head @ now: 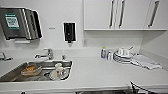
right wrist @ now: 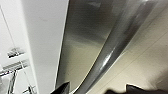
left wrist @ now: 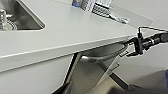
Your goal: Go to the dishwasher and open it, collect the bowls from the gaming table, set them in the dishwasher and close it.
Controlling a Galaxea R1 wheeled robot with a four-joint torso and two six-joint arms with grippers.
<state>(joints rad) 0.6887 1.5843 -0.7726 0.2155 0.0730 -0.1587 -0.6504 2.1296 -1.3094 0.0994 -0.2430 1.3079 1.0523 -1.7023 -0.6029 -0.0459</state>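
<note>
The dishwasher (left wrist: 105,51) sits under the white counter (head: 100,72), with a brushed steel front and a horizontal bar handle (right wrist: 117,42). In the left wrist view its top seems tipped slightly out from under the counter edge. My right gripper (left wrist: 137,46) is at the handle's end. In the right wrist view the right gripper (right wrist: 96,88) is open, with the bar running between its dark fingertips (right wrist: 62,88). My left gripper (left wrist: 97,90) hangs open lower down in front of the cabinets, holding nothing. The gaming table is out of view.
A steel sink (head: 15,75) in the counter holds several dishes, with a faucet (head: 48,53) behind it. Stacked plates (head: 122,57), small bottles (head: 103,53) and a cloth (head: 146,62) stand at the back right. Wall cabinets (head: 125,15) hang overhead.
</note>
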